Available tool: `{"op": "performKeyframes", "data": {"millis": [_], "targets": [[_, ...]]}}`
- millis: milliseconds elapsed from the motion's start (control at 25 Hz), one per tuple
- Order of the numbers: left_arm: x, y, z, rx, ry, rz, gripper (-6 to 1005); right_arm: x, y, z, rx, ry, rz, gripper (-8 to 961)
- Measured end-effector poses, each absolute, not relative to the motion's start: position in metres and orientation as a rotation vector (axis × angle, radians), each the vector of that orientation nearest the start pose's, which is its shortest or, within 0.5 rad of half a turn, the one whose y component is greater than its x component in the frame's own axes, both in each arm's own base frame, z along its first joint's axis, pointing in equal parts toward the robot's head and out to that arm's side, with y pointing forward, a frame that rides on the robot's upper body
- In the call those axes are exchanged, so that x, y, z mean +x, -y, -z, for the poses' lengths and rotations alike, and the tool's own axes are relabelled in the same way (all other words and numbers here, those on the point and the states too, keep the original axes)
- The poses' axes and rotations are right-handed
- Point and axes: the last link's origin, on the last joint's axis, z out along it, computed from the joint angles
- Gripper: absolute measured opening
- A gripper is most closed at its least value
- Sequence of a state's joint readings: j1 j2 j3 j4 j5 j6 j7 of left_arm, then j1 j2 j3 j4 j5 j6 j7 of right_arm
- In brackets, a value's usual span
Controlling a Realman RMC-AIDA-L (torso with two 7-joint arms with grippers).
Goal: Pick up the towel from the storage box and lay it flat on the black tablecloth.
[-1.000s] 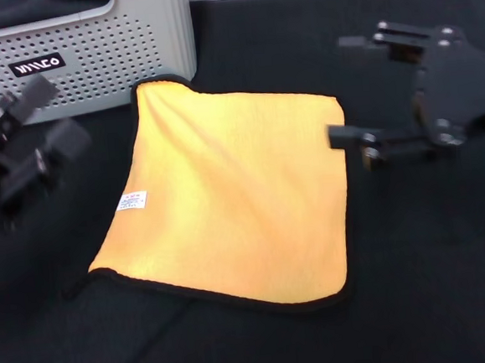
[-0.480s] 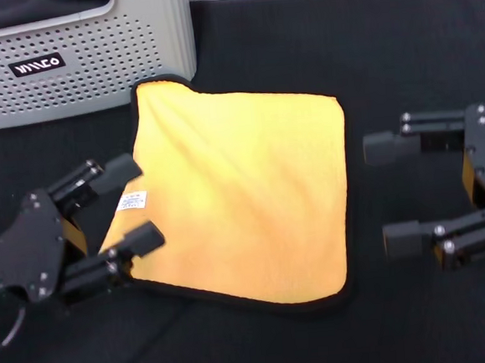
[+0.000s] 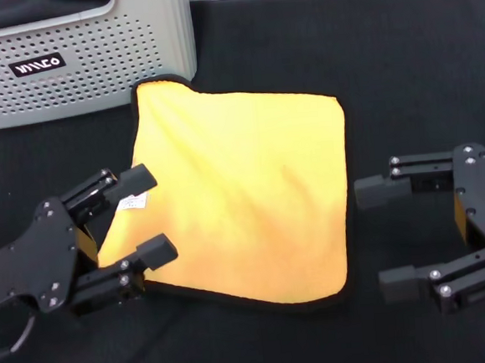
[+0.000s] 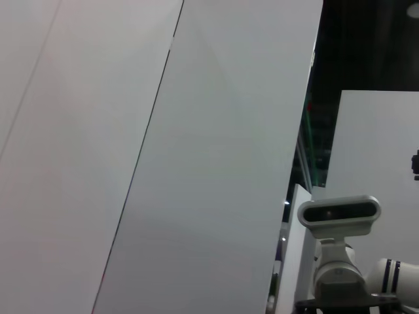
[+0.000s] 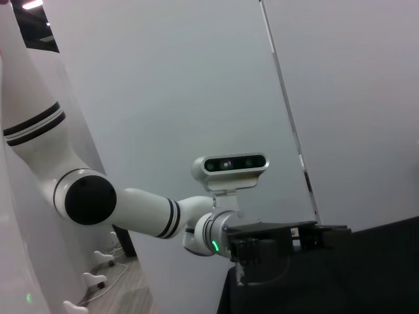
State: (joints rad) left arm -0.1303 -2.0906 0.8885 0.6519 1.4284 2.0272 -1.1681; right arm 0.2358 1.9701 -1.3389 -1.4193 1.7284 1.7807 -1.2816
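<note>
**Towel spread on the black cloth, a gripper on each side**

Lies flat on the black tablecloth (image 3: 402,68): one towel (image 3: 244,206), outside the storage box (image 3: 82,64), one corner just touching the box's front wall. Sits between the two grippers. Left gripper (image 3: 148,214): fingers spread, empty, overlapping the towel's left edge near the white tag (image 3: 131,202), so nearer of the two. Right gripper (image 3: 391,237): fingers also spread, empty, just beside the right edge, not touching. Roughly square, no clear long axis; faint ripples only.

Count: one towel, one box, one tablecloth, two grippers. Looks essentially laid out; little left beyond smoothing, judged from the flat lie.
</note>
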Motion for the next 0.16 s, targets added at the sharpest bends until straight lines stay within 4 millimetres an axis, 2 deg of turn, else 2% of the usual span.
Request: {"op": "performKeyframes", "data": {"millis": [160], "targets": [[-0.272,-0.198,-0.0301,-2.499,0.417,1.474,818,0.1505,-0.2499,-0.0514,-3.143,-0.285,-0.92,872]]}}
